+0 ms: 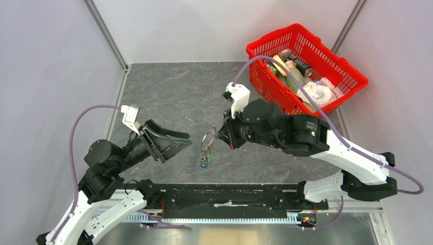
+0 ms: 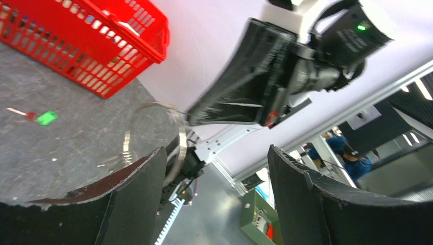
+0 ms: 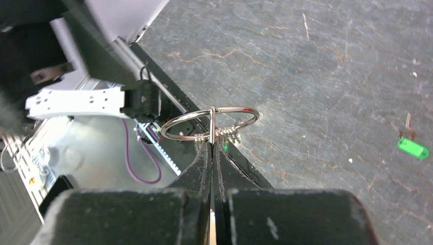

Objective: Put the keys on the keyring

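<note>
From above, we are seeing the right gripper (image 1: 218,135) clenching the keyring (image 1: 208,137) and holding it off the table (image 1: 173,92), over the middle and toward the near edge. A few keys (image 1: 205,159) are dangling beneath it, green and blue heads showing. The left gripper (image 1: 190,141) is hovering just beside the ring, jaws spread and nothing between them, and the red basket (image 1: 270,87) is sitting at the far right corner. Through the left wrist, we are looking between two parted fingers at the ring, with a loose green key (image 2: 45,118) lying flat on the table on the basket's side of it. Through the right wrist, we are watching the fingers pressing tight together on the ring's wire, with that same key lying well apart. We are judging the threading as partly done, with at least this one key remaining. The next move is calling for the free left gripper to reach over to the held ring and take hold of it, while the flat key stays on the table. We are finding no readable writing, and the basket's packets are too small to read.
</note>
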You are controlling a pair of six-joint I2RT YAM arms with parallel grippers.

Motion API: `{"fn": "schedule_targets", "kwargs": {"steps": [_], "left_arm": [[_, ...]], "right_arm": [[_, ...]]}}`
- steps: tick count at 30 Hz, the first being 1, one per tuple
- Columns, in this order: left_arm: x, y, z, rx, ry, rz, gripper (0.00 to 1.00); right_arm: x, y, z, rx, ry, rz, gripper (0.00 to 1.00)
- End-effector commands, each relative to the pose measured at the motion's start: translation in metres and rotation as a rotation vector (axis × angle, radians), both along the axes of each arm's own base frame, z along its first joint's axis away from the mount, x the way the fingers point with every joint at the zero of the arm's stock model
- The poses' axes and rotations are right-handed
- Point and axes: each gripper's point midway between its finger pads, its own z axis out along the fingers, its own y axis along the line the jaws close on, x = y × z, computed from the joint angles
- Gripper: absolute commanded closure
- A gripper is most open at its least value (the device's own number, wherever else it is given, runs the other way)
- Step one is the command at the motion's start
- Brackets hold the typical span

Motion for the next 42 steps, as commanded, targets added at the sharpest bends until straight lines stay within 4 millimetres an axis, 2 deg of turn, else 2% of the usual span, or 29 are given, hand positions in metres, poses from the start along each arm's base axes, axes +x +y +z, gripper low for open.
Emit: {"fn": "schedule_targets", "kwargs": {"steps": [1, 12, 17, 23, 28, 36, 42], "left_arm": [[-0.015, -0.011, 0.021, -0.063, 0.007, -0.118, 0.22], [-0.005, -0.021, -0.003, -0.069, 0.091, -0.127, 0.24], [0.006, -0.03, -0.023, -0.051, 0.119, -0.122, 0.25], [0.028, -0.034, -0.055, 0.021, 0.122, -0.043, 0.26], [0.041, -0.027, -0.072, 0.04, 0.116, 0.046, 0.26], [0.05, -0.023, -0.09, 0.047, 0.134, 0.101, 0.26], [0.057, -0.025, -0.101, 0.023, 0.175, 0.124, 0.26]], "right_arm": [[0.03, 0.002, 0.0, 0.064, 0.091, -0.182, 1.0], [0.08, 0.011, -0.027, 0.162, 0.309, -0.346, 1.0], [0.09, 0.021, -0.048, 0.208, 0.448, -0.343, 1.0], [0.079, 0.035, -0.052, 0.256, 0.543, -0.268, 1.0], [0.068, 0.029, -0.049, 0.337, 0.601, -0.235, 1.0], [0.058, 0.017, -0.046, 0.434, 0.634, -0.236, 1.0], [0.054, 0.021, -0.047, 0.503, 0.683, -0.227, 1.0]]}}
